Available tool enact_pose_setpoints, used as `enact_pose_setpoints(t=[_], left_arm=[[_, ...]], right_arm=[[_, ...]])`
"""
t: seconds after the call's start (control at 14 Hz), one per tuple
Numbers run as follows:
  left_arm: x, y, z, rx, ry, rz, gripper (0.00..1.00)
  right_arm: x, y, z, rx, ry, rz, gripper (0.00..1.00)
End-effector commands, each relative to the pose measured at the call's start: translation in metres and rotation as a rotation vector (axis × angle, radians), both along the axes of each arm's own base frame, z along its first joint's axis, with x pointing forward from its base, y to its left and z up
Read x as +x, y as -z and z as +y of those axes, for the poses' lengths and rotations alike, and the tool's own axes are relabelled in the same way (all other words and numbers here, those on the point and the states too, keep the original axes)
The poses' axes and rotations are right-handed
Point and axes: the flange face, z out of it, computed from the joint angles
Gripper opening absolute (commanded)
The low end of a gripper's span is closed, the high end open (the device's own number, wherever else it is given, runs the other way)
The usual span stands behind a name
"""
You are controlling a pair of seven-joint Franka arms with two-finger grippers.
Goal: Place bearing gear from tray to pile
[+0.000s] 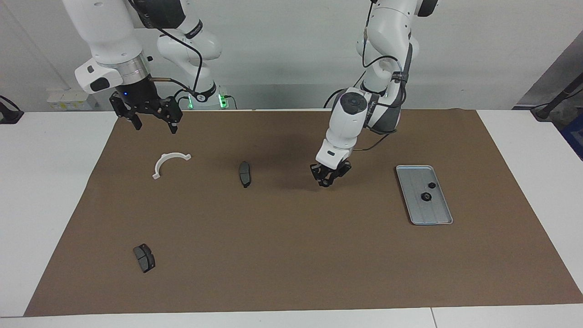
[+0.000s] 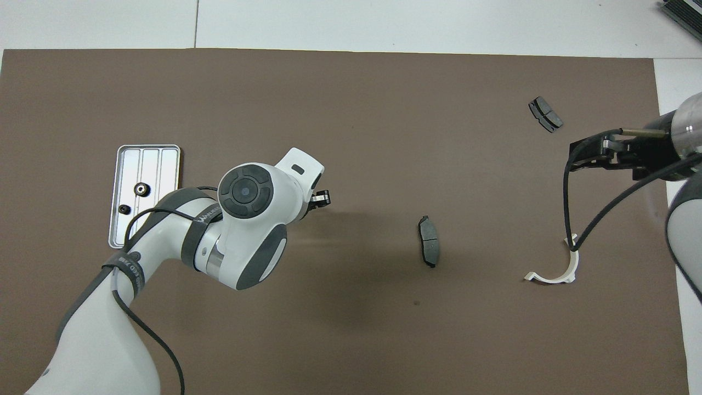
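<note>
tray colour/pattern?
Silver-grey metal tray with lengthwise grooves and a raised rim; clearest in the overhead view.

a: what is hidden?
b: the left gripper [image 2: 321,198] is mostly covered by its own wrist overhead.
a: anything held?
b: whatever is pinched there is too small to be told.

White table [image 1: 54,191], brown mat [image 1: 291,255] on it; mat carries tray [image 1: 437,217], bracket [image 1: 165,161], two brake pads [image 1: 244,173].
</note>
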Motion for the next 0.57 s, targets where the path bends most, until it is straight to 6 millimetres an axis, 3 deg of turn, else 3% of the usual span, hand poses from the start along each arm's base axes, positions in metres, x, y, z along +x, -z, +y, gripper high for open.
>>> enact_pose_setpoints(t=[0.0, 0.07, 0.14, 0.28, 0.36, 0.5], left_arm=[[-0.012, 0.01, -0.011, 0.001, 0.01, -0.014, 0.34], [-0.014, 0.01, -0.014, 0.002, 0.016, -0.012, 0.35], [-0.015, 0.01, -0.016, 0.001, 0.02, -0.014, 0.44], [-0.018, 0.008, -0.021, -0.003, 0.026, -0.018, 0.77], [-0.021, 0.008, -0.025, -0.003, 0.034, -0.018, 0.88], [-0.016, 0.002, -0.023, 0.0, 0.025, -0.016, 0.93]], right_arm=[[-0.007, -0.001, 0.001, 0.005, -0.03, 0.001, 1.0], [-0.007, -0.002, 0.004, 0.005, -0.033, -0.004, 1.0], [-0.007, -0.002, 0.006, 0.006, -0.037, -0.007, 1.0], [-0.005, 0.002, 0.01, 0.007, -0.042, -0.017, 1.0], [-0.005, 0.005, 0.024, 0.008, -0.063, -0.028, 1.0], [0.0, 0.017, 0.04, 0.012, -0.084, -0.045, 1.0]])
